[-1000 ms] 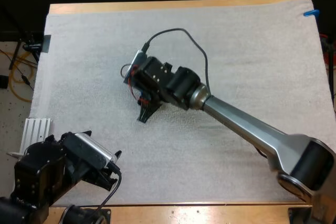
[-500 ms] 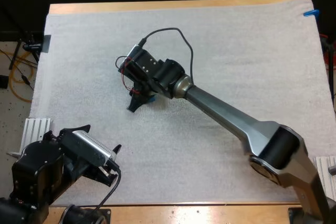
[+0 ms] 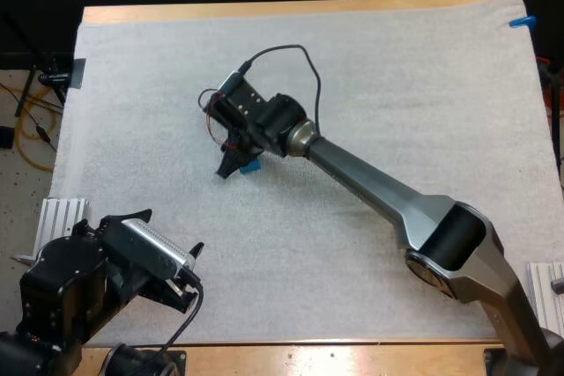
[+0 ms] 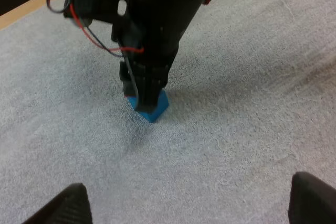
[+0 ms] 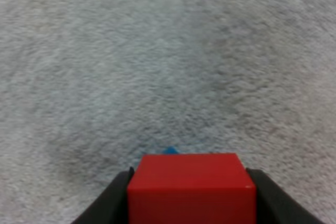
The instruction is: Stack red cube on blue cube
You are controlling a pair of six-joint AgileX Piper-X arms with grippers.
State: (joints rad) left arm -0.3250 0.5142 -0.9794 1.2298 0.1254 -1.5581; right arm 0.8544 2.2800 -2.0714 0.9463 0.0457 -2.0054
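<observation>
My right gripper (image 3: 234, 163) reaches out to the mat's centre-left and is shut on the red cube (image 5: 191, 187), its fingers pressing both sides. The blue cube (image 3: 251, 165) lies on the mat right under it; a small blue corner (image 5: 169, 150) peeks out beyond the red cube's far edge. In the left wrist view the right gripper (image 4: 144, 90) stands over the blue cube (image 4: 151, 107), its fingertips down at the cube's top. My left gripper (image 3: 172, 232) rests at the near left of the mat, open, its fingertips (image 4: 68, 203) wide apart with nothing between them.
The white mat (image 3: 423, 94) covers the table. A small ribbed metal block (image 3: 60, 217) sits off the mat's left edge. The right arm's long link (image 3: 379, 195) crosses the mat diagonally from the near right.
The right gripper came down lower over the mat, and the blue cube came into sight beside its fingers. The left arm barely shifted.
</observation>
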